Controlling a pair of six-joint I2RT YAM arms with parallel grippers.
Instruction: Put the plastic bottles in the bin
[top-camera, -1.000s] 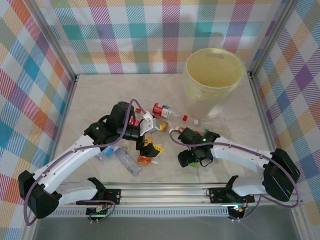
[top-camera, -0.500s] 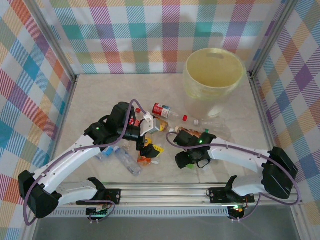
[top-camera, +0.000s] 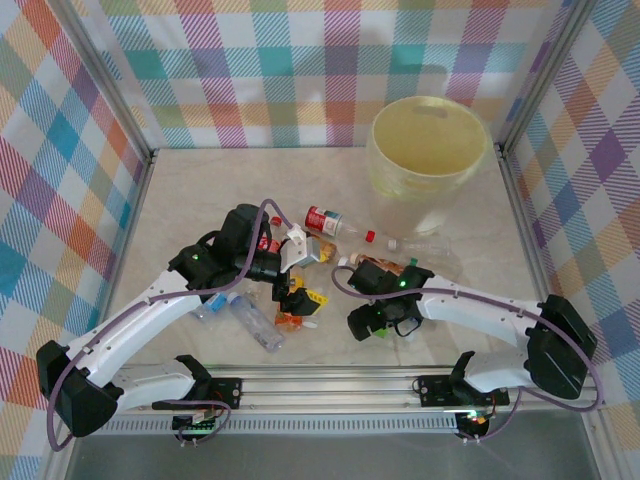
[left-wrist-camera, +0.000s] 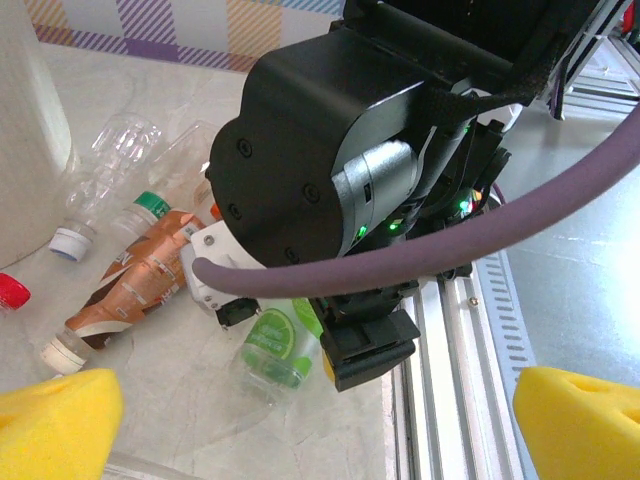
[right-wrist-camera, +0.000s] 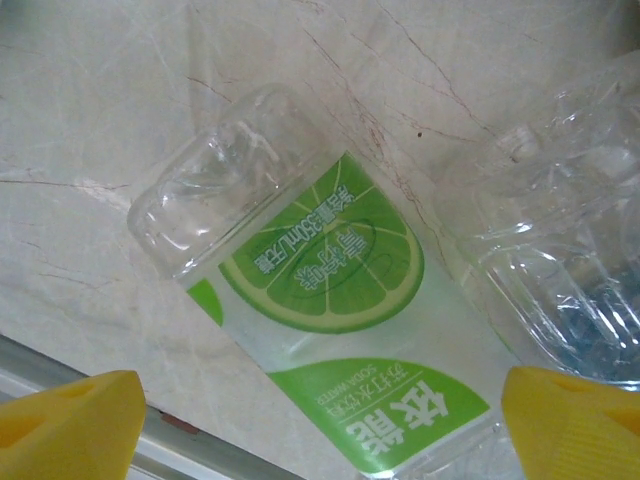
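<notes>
Clear bottles (top-camera: 325, 220) lying scattered, yellow bin (top-camera: 420, 195) upright

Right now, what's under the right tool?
Under the right tool, a green-labelled bottle lies flat on the table, a clear bottle beside it. The green one's cap end is hidden.

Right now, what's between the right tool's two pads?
In the right wrist view, a clear bottle with a green lime label lies on the marble tabletop, between the right tool's yellow pads.
</notes>
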